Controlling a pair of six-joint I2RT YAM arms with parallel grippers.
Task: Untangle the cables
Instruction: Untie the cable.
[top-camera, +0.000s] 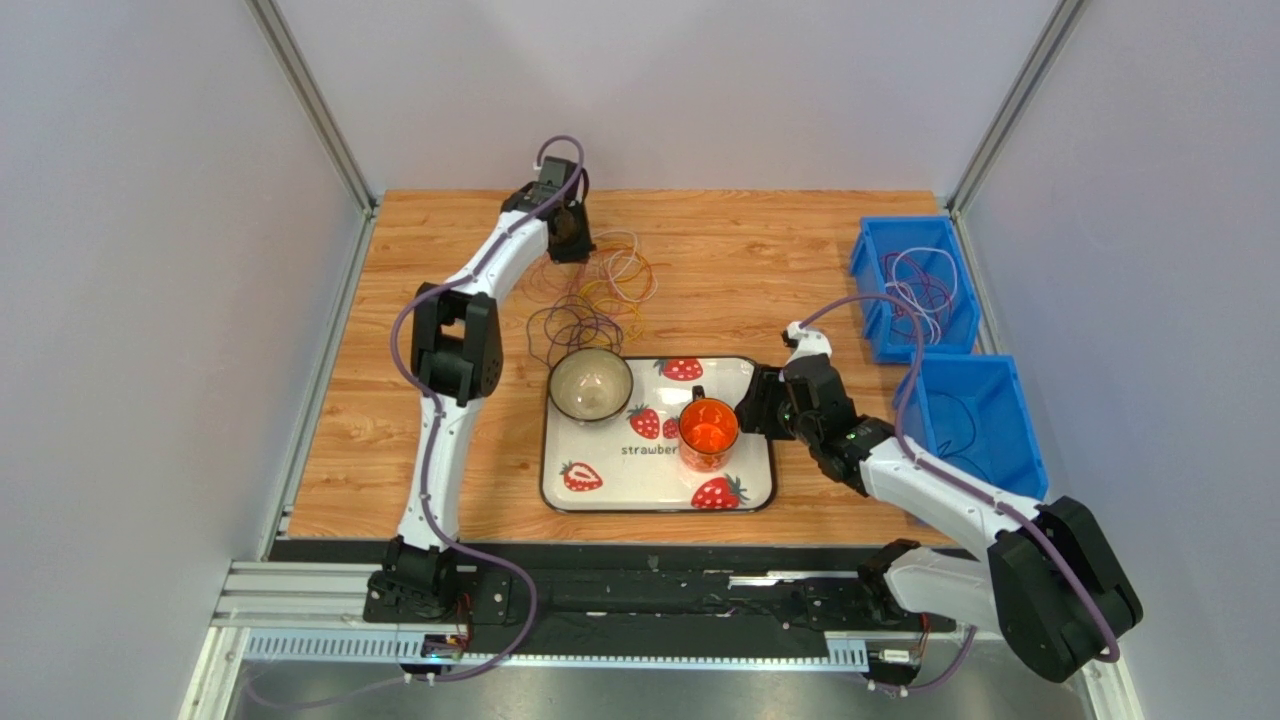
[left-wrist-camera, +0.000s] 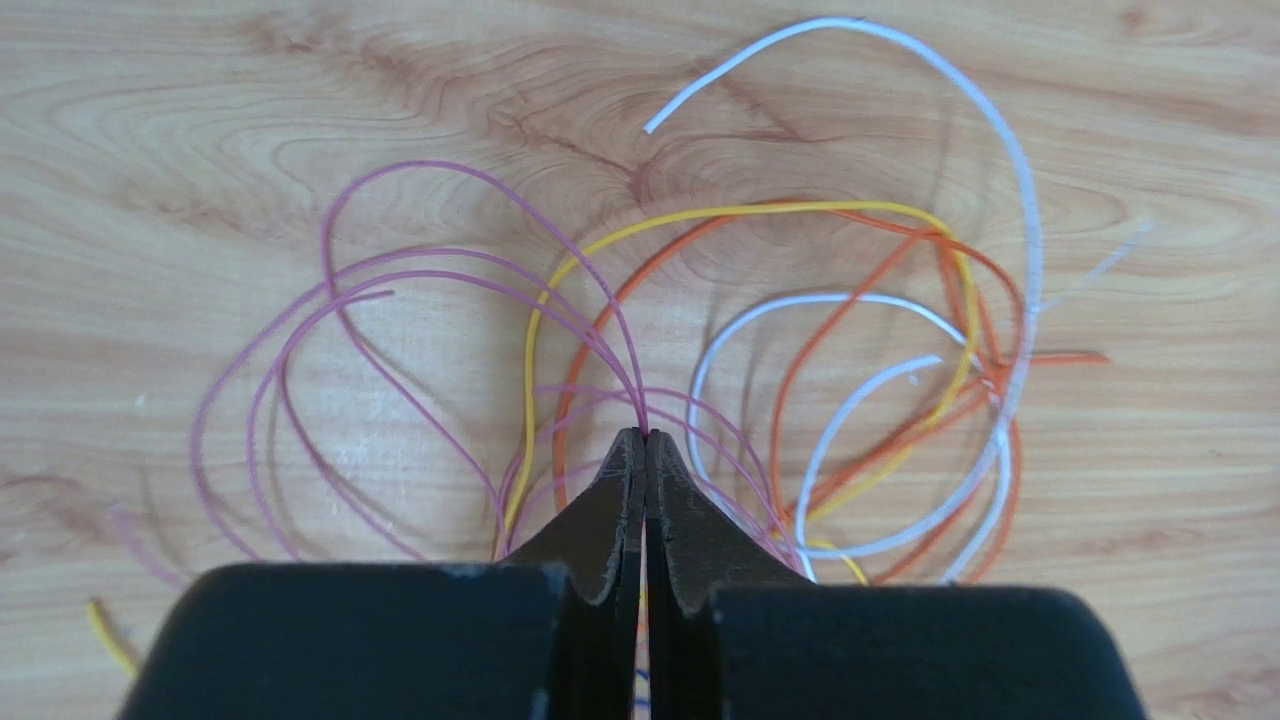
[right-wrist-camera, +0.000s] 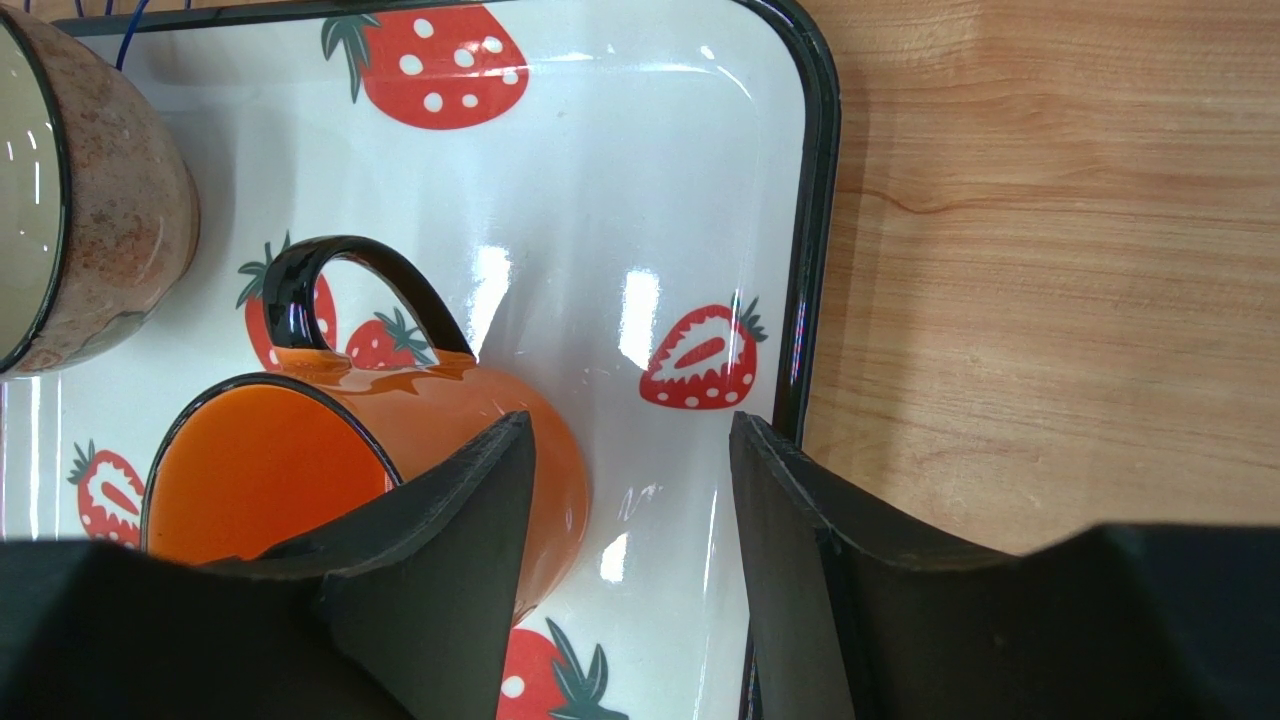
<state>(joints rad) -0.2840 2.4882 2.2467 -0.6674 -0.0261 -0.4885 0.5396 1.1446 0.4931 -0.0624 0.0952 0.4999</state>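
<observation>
Top external view: the cables (top-camera: 601, 300) lie in a loose tangle on the wooden surface (top-camera: 751, 255), at 12 o'clock from the bowl (top-camera: 589, 384). The bowl stands on the 10 o'clock corner of the strawberry tray (top-camera: 747, 450). The left claw (top-camera: 571, 240) is down at the tangle's 11 o'clock edge.

Left wrist view: its jaws are fully closed, the tips pinching a purple cable (left-wrist-camera: 451, 168) that arcs away toward 10 o'clock. An orange strand (left-wrist-camera: 1070, 357), a yellow strand (left-wrist-camera: 751, 210) and a pale strand (left-wrist-camera: 1031, 240) loop over one another from 12 to 3 o'clock of the tips.

The right claw (top-camera: 759, 405) sits at 3 o'clock of the orange mug (top-camera: 708, 426), about half open and gripping nothing. Right wrist view shows one finger (right-wrist-camera: 451, 555) overlapping the mug wall, the other at the tray rim.

Two blue bins stand along the surface's 3 o'clock edge. The far bin (top-camera: 879, 240) holds more thin loops (top-camera: 917, 293); the near bin (top-camera: 992, 393) is at its 6 o'clock.
</observation>
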